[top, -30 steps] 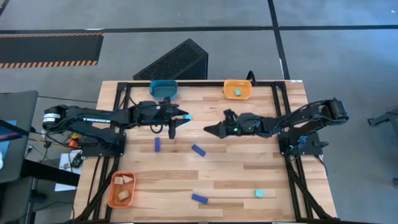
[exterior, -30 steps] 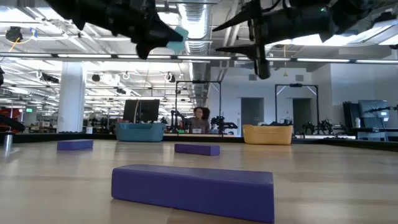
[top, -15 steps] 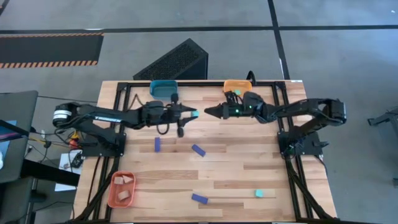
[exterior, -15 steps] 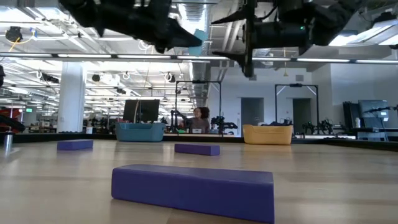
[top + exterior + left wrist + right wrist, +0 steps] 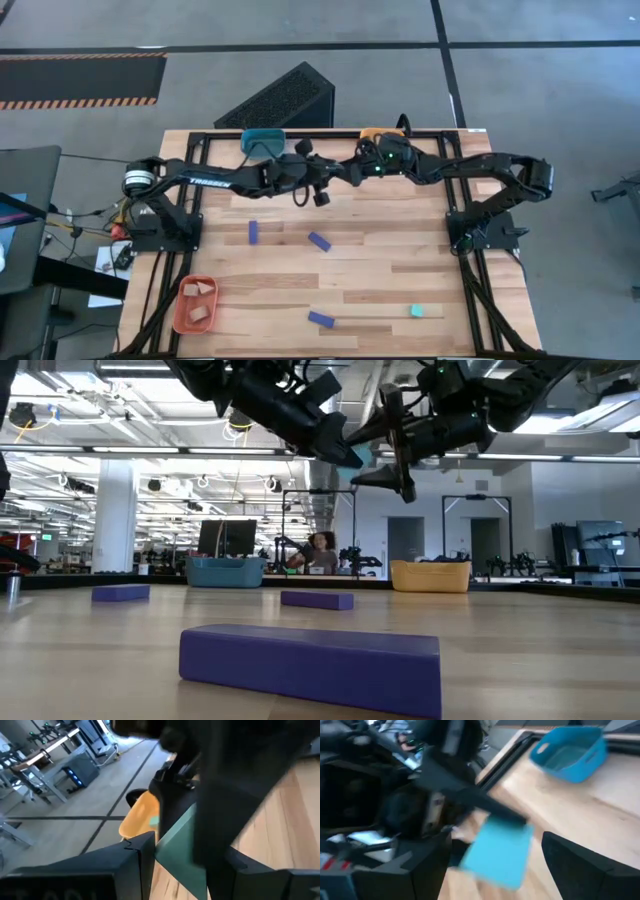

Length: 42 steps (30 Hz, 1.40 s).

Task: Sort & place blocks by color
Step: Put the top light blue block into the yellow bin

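My left gripper (image 5: 338, 177) reaches in from the table's left, high above the far middle, and is shut on a light cyan block (image 5: 352, 455). My right gripper (image 5: 352, 174) meets it from the right. It is open, with its fingers (image 5: 427, 865) standing on either side of the cyan block (image 5: 497, 852); I cannot tell whether they touch it. Three dark blue bars (image 5: 253, 232) (image 5: 319, 241) (image 5: 320, 320) and another cyan chunk (image 5: 416, 311) lie flat on the table. Tan pieces (image 5: 198, 290) sit in the orange tray (image 5: 180, 318). My left gripper pinches the cyan block's sides (image 5: 175, 850) between its two fingers, coming roughly level from the table's left. The block is lifted clear, well above the table, and sticks out beyond the fingertips toward my right gripper.
The teal tray (image 5: 262, 142) stands at the far edge. The yellow tray (image 5: 372, 133) beside it is mostly hidden under my right arm. The orange tray sits at the near left corner. A black frame runs along the table's edges. A person (image 5: 322, 552) sits far behind the table.
My left gripper has carried the cyan block toward the table's right and slightly toward the far edge, still lifted. My right gripper has swung toward the far edge until it met the block, so its fingers now flank it.
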### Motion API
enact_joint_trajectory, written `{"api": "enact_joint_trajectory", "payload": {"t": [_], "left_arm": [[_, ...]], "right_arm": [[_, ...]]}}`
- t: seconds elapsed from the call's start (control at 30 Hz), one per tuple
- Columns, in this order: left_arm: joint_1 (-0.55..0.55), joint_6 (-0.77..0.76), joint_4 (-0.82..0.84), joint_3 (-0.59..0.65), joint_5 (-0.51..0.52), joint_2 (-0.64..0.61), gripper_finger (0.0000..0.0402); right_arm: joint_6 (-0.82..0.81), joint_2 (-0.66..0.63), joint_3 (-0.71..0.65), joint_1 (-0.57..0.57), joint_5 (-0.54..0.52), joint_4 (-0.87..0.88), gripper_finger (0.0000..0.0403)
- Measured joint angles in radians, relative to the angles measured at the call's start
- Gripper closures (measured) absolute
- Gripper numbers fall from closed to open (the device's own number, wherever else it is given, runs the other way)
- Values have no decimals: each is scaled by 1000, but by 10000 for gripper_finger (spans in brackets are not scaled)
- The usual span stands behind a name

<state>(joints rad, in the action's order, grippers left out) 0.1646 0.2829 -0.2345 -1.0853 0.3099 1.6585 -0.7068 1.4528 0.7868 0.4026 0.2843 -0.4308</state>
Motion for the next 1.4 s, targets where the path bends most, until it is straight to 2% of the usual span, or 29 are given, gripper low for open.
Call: {"api": "enact_joint_trajectory", "payload": {"t": [0.17, 0.3, 0.4, 0.6, 0.9, 1.0, 1.1, 1.23, 1.3, 1.4], "left_arm": [[1, 10, 17, -20, 0, -2, 288], [-5, 44, 13, -20, 1, -2, 287], [-7, 81, 14, -20, -24, -2, 287], [-1, 127, 4, -19, -37, -2, 287], [6, 62, -4, -19, -23, -2, 283], [6, -36, 6, -19, 16, -3, 262], [6, -201, 40, -20, 112, -8, 224], [9, -436, 203, -20, 272, -9, 163], [16, -481, 332, -20, 265, -20, 141], [20, -547, 486, -20, 179, -48, 122]], "right_arm": [[1, -1, 2, 8, -21, -1, 91], [-17, -1, 1, 8, -19, -6, 126], [-46, -1, 1, 7, -9, -1, 169], [-110, -3, 2, 7, -21, 23, 283], [-161, -2, 2, 23, -45, 31, 281], [-161, -2, 2, 41, -64, 40, 281], [-159, 4, -4, 76, -109, 100, 281], [-111, -17, -1, 135, -169, 199, 281], [-72, -19, -1, 171, -218, 268, 281], [-1, -20, -2, 252, -277, 346, 281]]}}
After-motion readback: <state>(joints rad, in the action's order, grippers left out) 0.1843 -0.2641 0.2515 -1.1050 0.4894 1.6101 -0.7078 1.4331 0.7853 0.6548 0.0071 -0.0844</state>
